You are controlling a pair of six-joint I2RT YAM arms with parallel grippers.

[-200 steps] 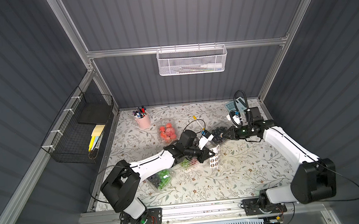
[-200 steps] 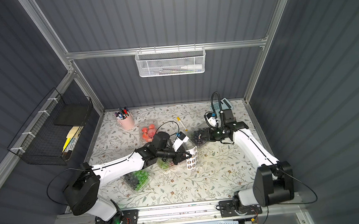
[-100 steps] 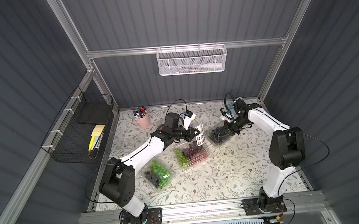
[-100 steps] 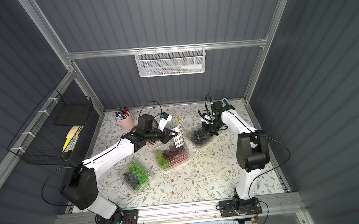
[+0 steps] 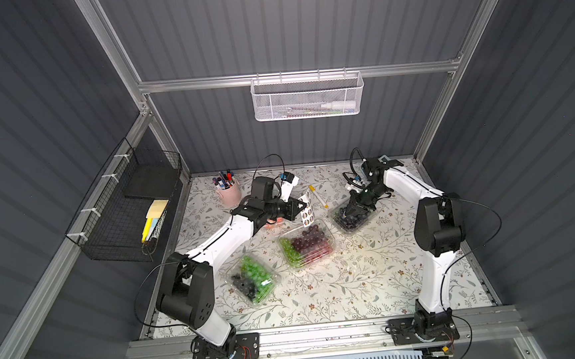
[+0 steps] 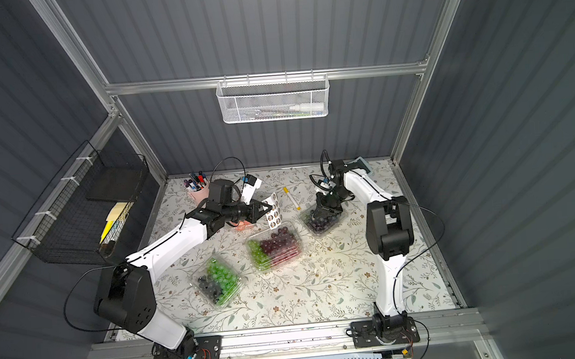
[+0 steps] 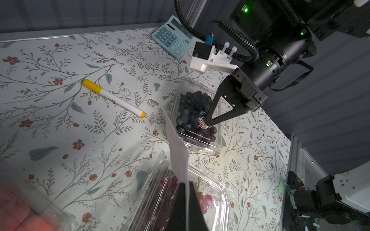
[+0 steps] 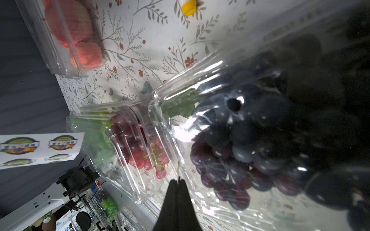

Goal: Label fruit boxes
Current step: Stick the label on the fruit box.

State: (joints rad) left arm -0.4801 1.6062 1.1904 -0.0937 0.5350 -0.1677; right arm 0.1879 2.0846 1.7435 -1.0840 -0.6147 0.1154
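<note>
Since a second ago the left arm has swung off the middle of the tabletop (image 5: 373, 285) toward its far edge, taking the sticker sheet (image 5: 306, 209) with it. The right arm has folded from a low stretch into an upright elbow, and its claw has stayed at the same box. Over the last half second both claws have only edged a little leftward.

A pink pen cup (image 5: 229, 194) stands in the far left corner. The green-and-black grape box (image 5: 253, 283) sits toward the front left corner, clear of both arms and where it was before. The peach box (image 8: 70, 36) lies near the far edge under the left forearm. It was in plain sight a second ago, but now only a red sliver shows in both top views.

The left claw (image 5: 298, 207) is closed tight on one edge of the sticker sheet and holds it clear of the tabletop, just beside a yellow marker (image 5: 318, 196). The green-and-red grape box (image 5: 306, 243) lies in the middle. The left arm covered it a second ago, and it is now uncovered, lid down.

The dark grape box (image 5: 351, 221) sits right of centre, toward the far edge. The right claw (image 7: 207, 124) points down on its lid with fingers pressed together, its tip meeting a small round sticker (image 7: 202, 123). I cannot tell whether the sticker is pinched or merely touched. A blue calculator (image 7: 173, 37) lies in the far right corner.
</note>
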